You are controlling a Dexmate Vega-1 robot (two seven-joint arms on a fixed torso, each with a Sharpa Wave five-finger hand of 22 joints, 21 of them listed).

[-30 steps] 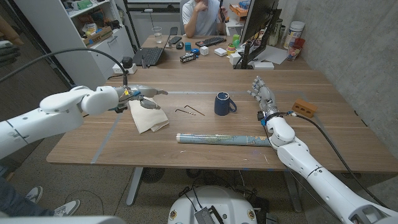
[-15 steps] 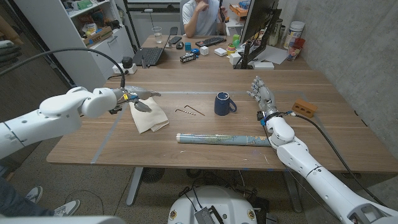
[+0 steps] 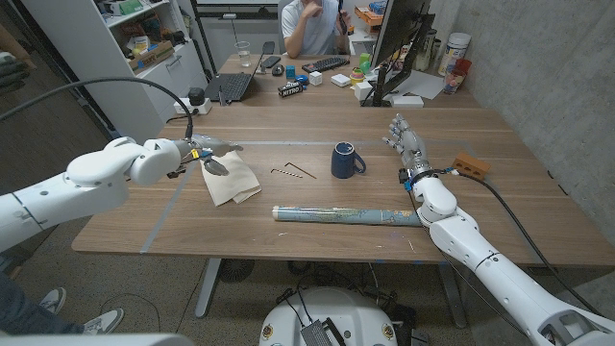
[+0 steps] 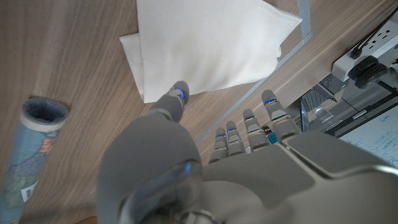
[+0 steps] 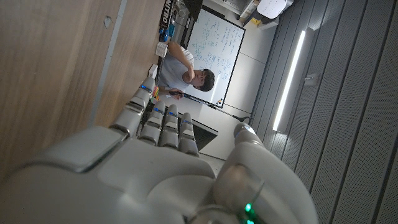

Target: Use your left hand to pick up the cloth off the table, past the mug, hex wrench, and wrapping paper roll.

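A cream folded cloth [image 3: 232, 181] lies on the table's left part. My left hand [image 3: 213, 154] hovers over its far left corner with fingers stretched out, holding nothing. In the left wrist view the cloth [image 4: 211, 43] lies just beyond my left hand [image 4: 211, 162], whose thumb tip is over the cloth's edge. A small hex wrench [image 3: 292, 172] lies right of the cloth, and a dark blue mug [image 3: 346, 160] stands beyond it. The wrapping paper roll [image 3: 346, 214] lies crosswise nearer the front; its end [image 4: 38, 118] shows in the left wrist view. My right hand [image 3: 405, 144] is held level and open, right of the mug.
An orange block [image 3: 469, 164] sits at the right of the table. A power strip [image 3: 192, 103] with a cable lies at the back left. A blue tape line [image 3: 165, 211] crosses the table's left. A person [image 3: 312, 24] sits at a desk behind the table.
My left hand has drawn back a little to the left over the cloth's corner. The cloth, mug, wrench, roll and right hand have stayed put.
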